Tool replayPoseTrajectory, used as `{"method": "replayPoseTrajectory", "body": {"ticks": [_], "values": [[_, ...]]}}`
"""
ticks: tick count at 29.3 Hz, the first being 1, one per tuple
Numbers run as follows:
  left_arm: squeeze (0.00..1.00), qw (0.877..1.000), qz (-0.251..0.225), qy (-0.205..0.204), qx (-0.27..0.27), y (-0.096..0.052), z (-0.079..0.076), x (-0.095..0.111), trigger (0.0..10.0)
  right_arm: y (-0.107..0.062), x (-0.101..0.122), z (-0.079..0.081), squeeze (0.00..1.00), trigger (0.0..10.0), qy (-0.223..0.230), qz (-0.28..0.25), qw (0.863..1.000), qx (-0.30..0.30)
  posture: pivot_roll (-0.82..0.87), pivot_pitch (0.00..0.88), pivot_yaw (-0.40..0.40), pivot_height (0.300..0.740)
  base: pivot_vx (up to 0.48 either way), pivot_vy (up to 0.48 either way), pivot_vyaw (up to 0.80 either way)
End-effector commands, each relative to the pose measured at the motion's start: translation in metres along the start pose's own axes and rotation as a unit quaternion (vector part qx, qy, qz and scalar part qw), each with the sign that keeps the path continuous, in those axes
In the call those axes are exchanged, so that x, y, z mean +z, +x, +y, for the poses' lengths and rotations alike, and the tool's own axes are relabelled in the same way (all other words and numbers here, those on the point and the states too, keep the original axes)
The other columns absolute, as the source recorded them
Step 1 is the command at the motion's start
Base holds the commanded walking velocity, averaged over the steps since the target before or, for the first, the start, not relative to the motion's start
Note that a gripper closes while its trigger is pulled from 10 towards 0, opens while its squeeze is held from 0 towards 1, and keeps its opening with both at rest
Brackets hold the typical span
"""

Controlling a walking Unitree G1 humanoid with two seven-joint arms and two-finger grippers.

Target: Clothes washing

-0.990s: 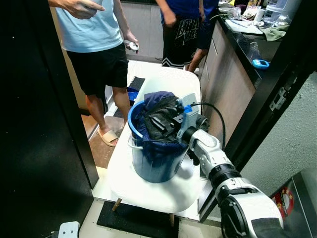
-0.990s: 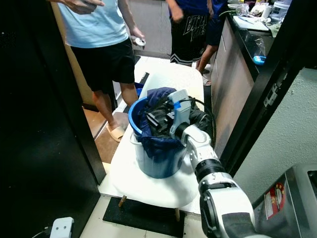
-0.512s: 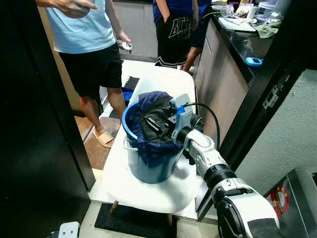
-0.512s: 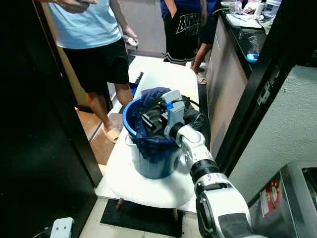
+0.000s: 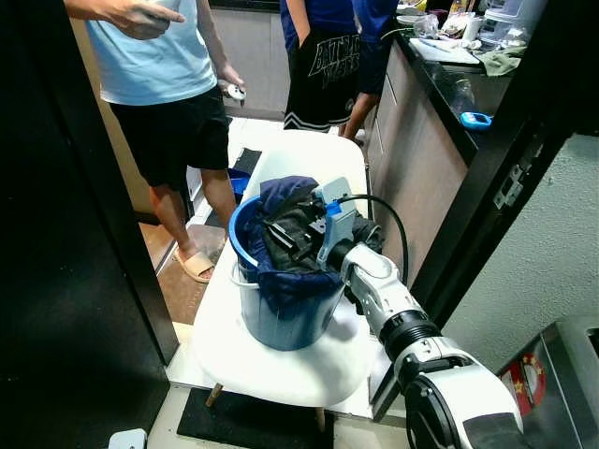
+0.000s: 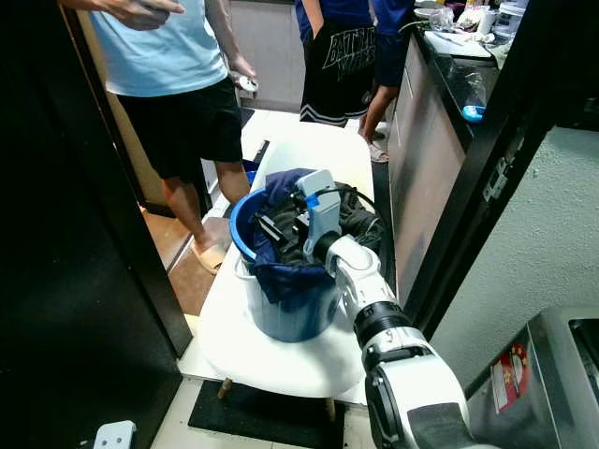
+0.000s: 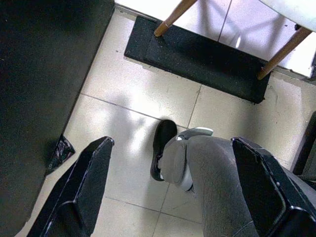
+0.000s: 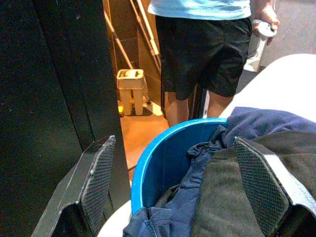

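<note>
A blue bucket (image 5: 281, 313) stands on a white chair seat (image 5: 281, 369). It is heaped with dark clothes (image 5: 281, 201), navy and dark grey. My right gripper (image 5: 288, 236) reaches in from the right and hovers just over the heap, with its black fingers (image 8: 96, 182) spread wide. In the right wrist view the bucket rim (image 8: 148, 163) and the clothes (image 8: 237, 197) lie between the open fingers, which hold nothing. My left gripper (image 7: 173, 143) hangs open over the tiled floor (image 7: 133, 98), beside my own grey leg (image 7: 212, 177).
A person in a light blue shirt (image 5: 159, 65) stands close behind the chair, with a second person (image 5: 323, 56) beyond. A counter (image 5: 440, 103) runs along the right. A black door frame (image 5: 510, 159) stands at right and a dark panel (image 5: 56, 243) at left. A grey appliance (image 5: 562, 374) sits low right.
The whole view has shifted slightly, so the camera moved. The right gripper stays over the clothes in the bucket, still open.
</note>
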State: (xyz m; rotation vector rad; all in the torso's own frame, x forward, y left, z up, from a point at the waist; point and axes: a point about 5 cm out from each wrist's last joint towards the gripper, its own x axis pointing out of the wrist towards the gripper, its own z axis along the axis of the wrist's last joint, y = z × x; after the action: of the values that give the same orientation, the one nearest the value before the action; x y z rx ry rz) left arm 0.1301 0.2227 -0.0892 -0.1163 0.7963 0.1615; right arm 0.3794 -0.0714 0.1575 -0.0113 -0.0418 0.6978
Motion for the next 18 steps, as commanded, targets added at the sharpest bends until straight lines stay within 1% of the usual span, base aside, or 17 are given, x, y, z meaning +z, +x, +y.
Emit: {"method": "replayPoseTrajectory", "body": {"ticks": [1, 9, 18], "values": [[0.0, 1.0, 0.014, -0.008, -0.003, -0.002, -0.002, -0.006, 10.0, 0.0, -0.002, 0.001, 0.0, 10.0, 0.005, 0.005, 1.0, -0.001, 0.2, 0.0, -0.073, 0.74, 0.315, 0.0, 0.0], [0.0, 1.0, 0.015, -0.009, -0.006, -0.001, -0.004, -0.006, 10.0, 0.001, 0.0, 0.003, 0.0, 10.0, 0.003, 0.001, 1.0, 0.002, 0.19, 0.0, -0.075, 0.74, 0.327, 0.0, 0.0], [0.0, 1.0, 0.016, -0.01, -0.01, -0.001, -0.005, -0.006, 10.0, 0.004, -0.003, 0.012, 0.0, 10.0, 0.001, 0.003, 1.0, 0.014, 0.19, 0.0, -0.076, 0.74, 0.48, 0.0, 0.0]]}}
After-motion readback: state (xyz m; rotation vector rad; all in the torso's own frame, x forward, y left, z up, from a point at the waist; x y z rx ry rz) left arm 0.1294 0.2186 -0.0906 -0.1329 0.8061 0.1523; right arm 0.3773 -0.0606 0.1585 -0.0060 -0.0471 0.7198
